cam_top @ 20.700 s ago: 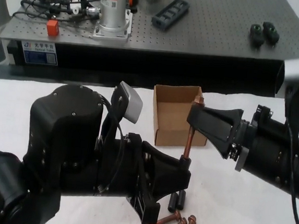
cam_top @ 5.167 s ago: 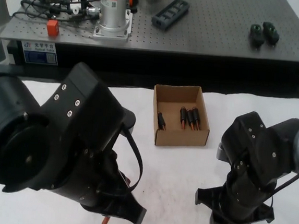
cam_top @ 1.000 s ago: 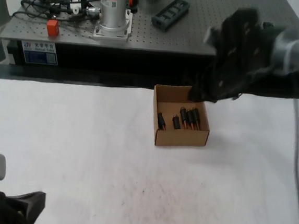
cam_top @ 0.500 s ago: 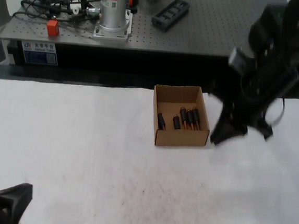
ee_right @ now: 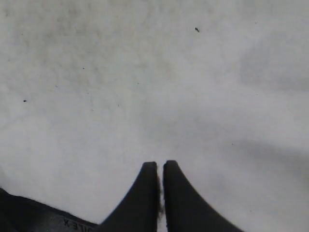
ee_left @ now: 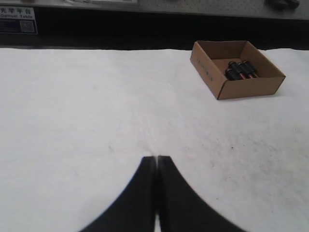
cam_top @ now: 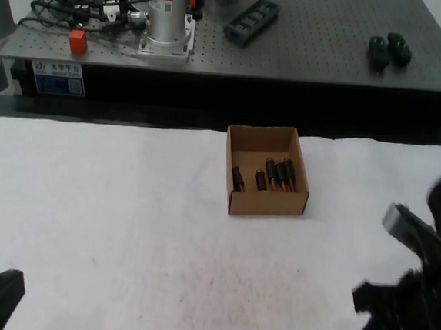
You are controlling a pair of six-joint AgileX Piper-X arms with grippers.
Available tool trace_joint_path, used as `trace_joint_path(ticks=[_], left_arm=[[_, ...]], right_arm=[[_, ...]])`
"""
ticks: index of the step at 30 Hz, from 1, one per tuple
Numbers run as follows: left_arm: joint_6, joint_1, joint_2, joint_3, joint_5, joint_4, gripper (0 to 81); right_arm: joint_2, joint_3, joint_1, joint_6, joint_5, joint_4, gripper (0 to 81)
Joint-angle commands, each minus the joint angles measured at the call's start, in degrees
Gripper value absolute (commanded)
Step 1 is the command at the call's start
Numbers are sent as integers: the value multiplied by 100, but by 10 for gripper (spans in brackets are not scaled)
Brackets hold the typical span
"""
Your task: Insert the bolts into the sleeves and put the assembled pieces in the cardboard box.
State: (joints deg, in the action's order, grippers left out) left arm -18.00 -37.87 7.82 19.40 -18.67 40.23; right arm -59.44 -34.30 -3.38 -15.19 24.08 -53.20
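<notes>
One cardboard box (cam_top: 267, 202), five assembled pieces (cam_top: 279, 175) inside

Rear overhead, left wrist sharing box (cam_top: 267, 202)

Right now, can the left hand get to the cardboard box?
Probably yes. The left hand, shut and holding nothing, faces the cardboard box across the white cloth, with nothing lying between them.
</notes>
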Motion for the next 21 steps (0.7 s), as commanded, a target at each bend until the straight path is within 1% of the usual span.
trace_joint_path(ticks=[1,4,7,8,11,14,21], left_arm=[[-133,-14,-51,10,141,-4,6],[-166,-14,-51,10,140,-1,6],[-301,-14,-51,-50,156,-1,6],[-342,-14,-51,-86,221,-1,6],[-420,-14,-51,-195,280,-36,6],[-535,-14,-51,-331,279,-248,6],[-731,-14,-51,-663,304,-654,6]], right_arm=[[683,374,-11,-183,-80,577,45],[1984,1017,-11,-196,-302,1164,45],[2997,1600,-11,-196,-466,1562,45],[3305,1745,-11,-196,-511,1650,45],[3951,2196,-11,-301,-600,2450,45],[4243,2532,-11,-301,-723,2704,45],[4214,3166,-11,-301,-921,3383,45]])
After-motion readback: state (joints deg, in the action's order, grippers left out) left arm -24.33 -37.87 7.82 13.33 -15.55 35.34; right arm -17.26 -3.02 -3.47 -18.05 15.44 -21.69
